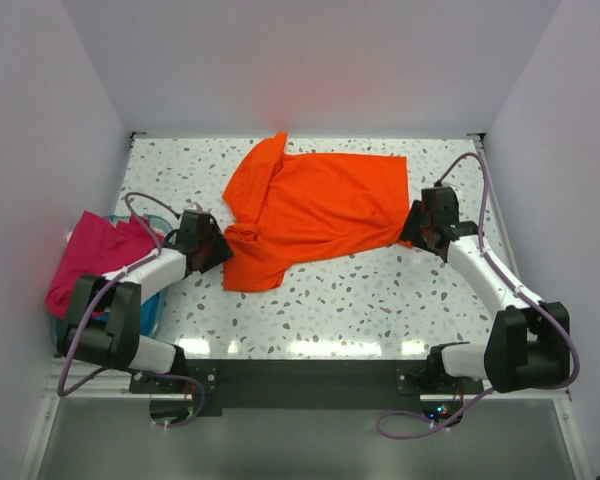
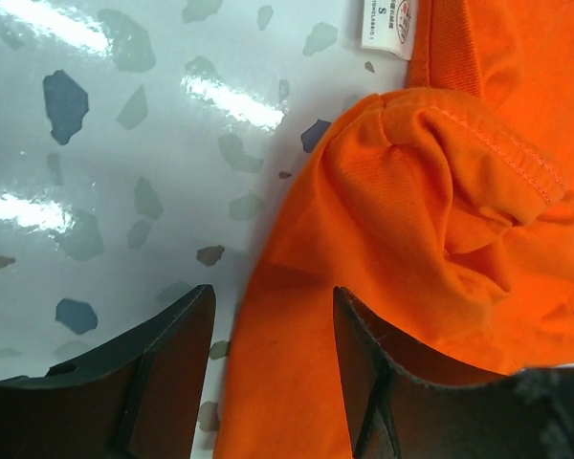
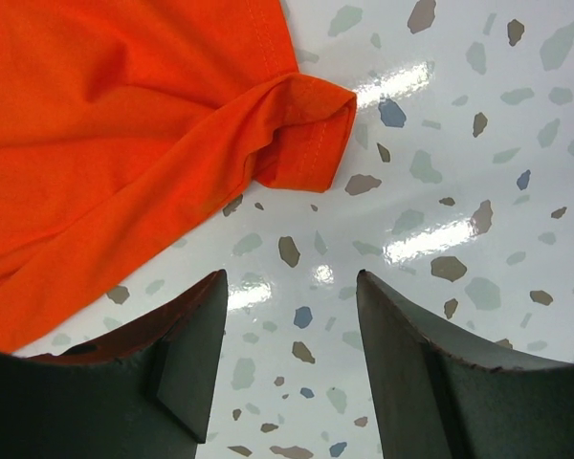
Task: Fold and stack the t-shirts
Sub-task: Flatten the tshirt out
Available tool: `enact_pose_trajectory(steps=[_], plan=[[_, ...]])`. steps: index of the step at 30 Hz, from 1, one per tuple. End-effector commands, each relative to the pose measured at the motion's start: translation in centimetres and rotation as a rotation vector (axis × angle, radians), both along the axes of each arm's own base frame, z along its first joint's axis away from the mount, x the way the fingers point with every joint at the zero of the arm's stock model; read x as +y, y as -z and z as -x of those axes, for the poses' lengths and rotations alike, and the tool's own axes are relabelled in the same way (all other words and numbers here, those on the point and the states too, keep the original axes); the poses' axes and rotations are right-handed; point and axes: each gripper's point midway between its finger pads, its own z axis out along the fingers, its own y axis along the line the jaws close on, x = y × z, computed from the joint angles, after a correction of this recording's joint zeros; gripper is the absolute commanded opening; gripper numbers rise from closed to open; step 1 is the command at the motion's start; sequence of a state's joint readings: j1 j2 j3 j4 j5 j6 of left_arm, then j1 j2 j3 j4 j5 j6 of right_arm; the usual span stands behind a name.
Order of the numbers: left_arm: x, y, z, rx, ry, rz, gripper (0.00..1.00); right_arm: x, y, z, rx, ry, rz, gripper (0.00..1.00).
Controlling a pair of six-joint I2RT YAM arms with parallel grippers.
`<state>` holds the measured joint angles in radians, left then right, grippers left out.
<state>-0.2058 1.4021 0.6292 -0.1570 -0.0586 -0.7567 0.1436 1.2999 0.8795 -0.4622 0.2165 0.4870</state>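
An orange t-shirt (image 1: 320, 205) lies spread and partly rumpled across the middle of the table. My left gripper (image 1: 218, 246) is at the shirt's left edge, low over the table. In the left wrist view it (image 2: 273, 298) is open, and a bunched fold of orange cloth (image 2: 411, 210) runs between the two fingers without being pinched. My right gripper (image 1: 416, 226) is at the shirt's right edge. In the right wrist view it (image 3: 292, 279) is open over bare table, with the hemmed corner (image 3: 306, 134) straight ahead. A magenta t-shirt (image 1: 92, 255) is heaped at the far left.
A pale blue tub (image 1: 148, 308) stands at the table's left edge under the magenta heap. A white size label (image 2: 392, 24) shows at the edge of the orange shirt. White walls close in the speckled table (image 1: 380, 300) on three sides.
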Motion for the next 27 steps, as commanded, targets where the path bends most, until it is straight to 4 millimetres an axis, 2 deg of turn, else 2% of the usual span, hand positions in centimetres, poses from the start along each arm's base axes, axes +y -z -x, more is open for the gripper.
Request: enact_pose_trajectory(steps=[1, 3, 7, 10, 12, 13, 14, 15, 17, 18, 20, 21, 24, 27], plan=[[-1.2, -2.1, -3.4, -0.118, 0.048, 0.02, 0.57, 0.3, -1.1, -1.3, -0.071, 0.018, -0.03, 0.59], [-1.6, -1.5, -3.7, -0.107, 0.071, 0.02, 0.57, 0.4, -1.0, -1.4, -0.073, 0.018, -0.036, 0.59], [-1.9, -0.8, -3.8, -0.092, 0.086, 0.024, 0.47, 0.3, -0.7, -1.4, -0.069, 0.022, -0.035, 0.59], [-2.2, -0.5, -3.2, -0.085, 0.094, 0.038, 0.23, 0.2, -0.5, -1.4, -0.065, 0.026, -0.027, 0.59], [-2.5, -1.2, -2.9, -0.097, 0.106, 0.055, 0.13, 0.2, -0.3, -1.4, -0.061, 0.027, -0.023, 0.59], [-2.4, -1.4, -2.7, -0.099, 0.108, 0.056, 0.02, 0.0, -0.3, -1.3, -0.06, 0.03, -0.015, 0.59], [-2.4, -1.7, -2.3, -0.102, 0.111, 0.057, 0.0, -0.1, -0.2, -1.2, -0.055, 0.033, -0.01, 0.59], [-2.4, -2.9, -2.0, -0.129, 0.113, 0.065, 0.0, -0.3, 0.0, -1.2, -0.052, 0.036, -0.004, 0.59], [-2.2, -3.8, -1.0, -0.143, 0.114, 0.071, 0.0, -0.7, 0.1, -1.1, -0.046, 0.045, 0.012, 0.59], [-2.1, -5.1, -0.4, -0.167, 0.108, 0.079, 0.0, -0.8, 0.2, -1.2, -0.046, 0.051, 0.012, 0.6], [-1.7, -5.8, 0.7, -0.177, 0.096, 0.079, 0.0, -0.9, 0.3, -1.2, -0.043, 0.054, 0.012, 0.61], [-1.5, -6.9, 1.4, -0.197, 0.083, 0.086, 0.0, -1.1, 0.3, -1.2, -0.043, 0.058, 0.014, 0.61], [-1.1, -7.5, 3.0, -0.216, 0.057, 0.107, 0.0, -1.2, 0.1, -1.7, -0.051, 0.068, 0.013, 0.61], [-0.9, -7.1, 4.0, -0.212, 0.04, 0.118, 0.0, -1.0, -0.1, -2.7, -0.059, 0.072, 0.0, 0.59]])
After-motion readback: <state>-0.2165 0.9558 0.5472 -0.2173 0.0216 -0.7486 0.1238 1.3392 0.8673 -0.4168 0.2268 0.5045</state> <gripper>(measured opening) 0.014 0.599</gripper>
